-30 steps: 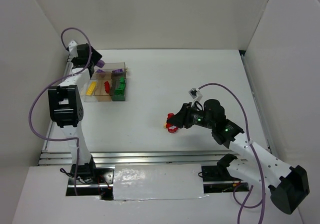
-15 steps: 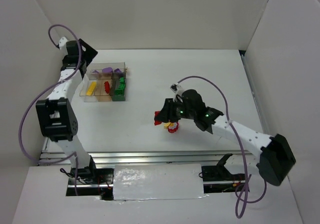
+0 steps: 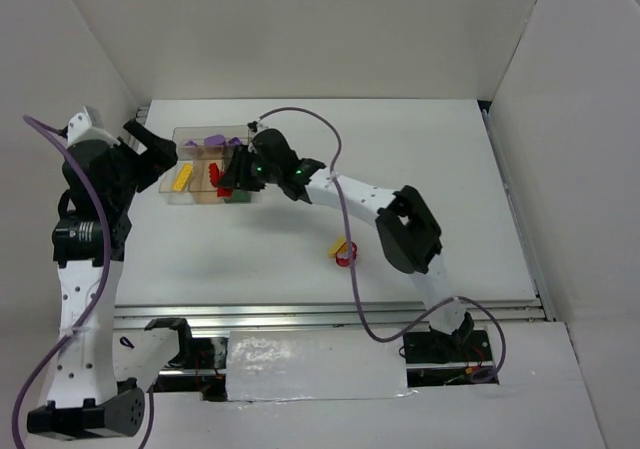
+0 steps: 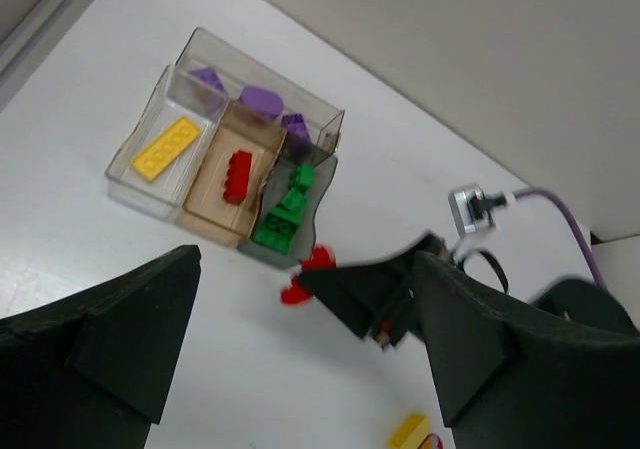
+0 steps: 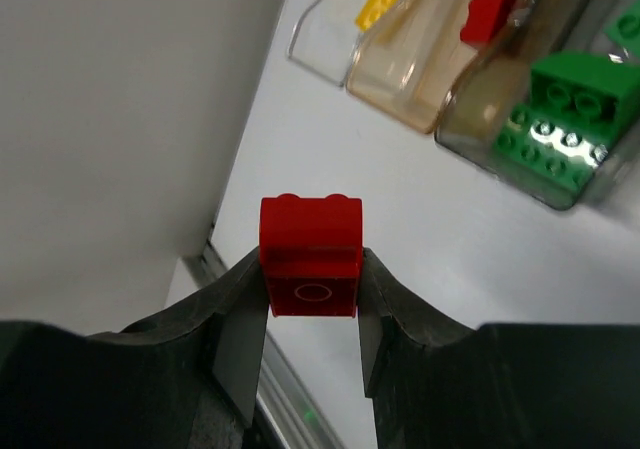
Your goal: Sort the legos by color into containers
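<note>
My right gripper (image 5: 311,271) is shut on a red brick (image 5: 311,254) and holds it just off the near right corner of the clear box (image 3: 212,129). In the left wrist view the held red brick (image 4: 303,275) hangs beside the green compartment. The compartments hold a yellow bar (image 4: 167,147), a red brick (image 4: 237,176), green bricks (image 4: 285,211) and purple pieces (image 4: 262,100). My left gripper (image 3: 155,149) is open and empty, left of the box. A yellow piece and a red piece (image 3: 342,252) lie together on the table.
White walls close in the table on the left, the back and the right. A metal rail (image 3: 330,314) runs along the near edge. The right arm (image 3: 345,191) stretches across the middle of the table, and its purple cable (image 3: 335,159) loops above it.
The right arm swung from the table's middle over to the box, carrying the red brick. The left arm pulled back left from the box and its jaws opened wide.
</note>
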`<state>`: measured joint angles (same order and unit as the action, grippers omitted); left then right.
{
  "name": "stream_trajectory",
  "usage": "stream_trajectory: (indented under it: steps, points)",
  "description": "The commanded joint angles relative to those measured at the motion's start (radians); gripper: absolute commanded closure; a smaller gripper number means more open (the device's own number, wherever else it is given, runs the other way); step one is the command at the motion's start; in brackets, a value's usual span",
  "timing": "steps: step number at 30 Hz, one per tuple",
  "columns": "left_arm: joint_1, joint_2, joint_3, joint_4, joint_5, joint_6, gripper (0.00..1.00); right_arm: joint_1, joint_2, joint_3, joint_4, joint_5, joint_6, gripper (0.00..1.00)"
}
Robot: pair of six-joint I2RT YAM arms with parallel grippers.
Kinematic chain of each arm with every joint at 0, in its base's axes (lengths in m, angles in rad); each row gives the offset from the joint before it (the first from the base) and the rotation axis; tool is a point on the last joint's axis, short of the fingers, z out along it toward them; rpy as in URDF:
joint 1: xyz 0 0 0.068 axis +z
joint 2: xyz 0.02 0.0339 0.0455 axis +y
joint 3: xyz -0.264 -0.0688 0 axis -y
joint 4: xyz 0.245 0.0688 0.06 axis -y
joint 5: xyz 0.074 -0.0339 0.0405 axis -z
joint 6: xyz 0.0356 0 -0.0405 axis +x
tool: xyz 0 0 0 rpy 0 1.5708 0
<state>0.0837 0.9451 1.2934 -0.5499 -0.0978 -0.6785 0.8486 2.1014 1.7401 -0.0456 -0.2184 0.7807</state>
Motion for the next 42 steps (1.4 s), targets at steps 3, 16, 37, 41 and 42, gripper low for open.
stream_trajectory:
  steps: [3, 16, 37, 41, 42]
  points:
    - [-0.002, -0.127, -0.118, -0.108, 0.089, 0.18, 0.01, 0.021, 0.238, 0.335, 0.012, 0.034, 0.031, 0.97]
    - [-0.009, -0.295, -0.344, -0.028, 0.211, 0.203, 0.01, 0.004, 0.557, 0.777, 0.059, 0.119, -0.024, 0.67]
    - [-0.027, -0.272, -0.361, -0.024, 0.104, 0.197, 0.01, -0.005, 0.465, 0.736, 0.079, 0.165, -0.138, 0.0]
    - [-0.027, -0.266, -0.376, -0.009, 0.11, 0.203, 0.01, -0.02, 0.163, 0.333, 0.186, 0.217, -0.192, 0.0]
    - [-0.027, -0.263, -0.382, -0.001, 0.118, 0.206, 0.0, -0.02, 0.041, 0.276, 0.193, 0.287, -0.214, 0.0]
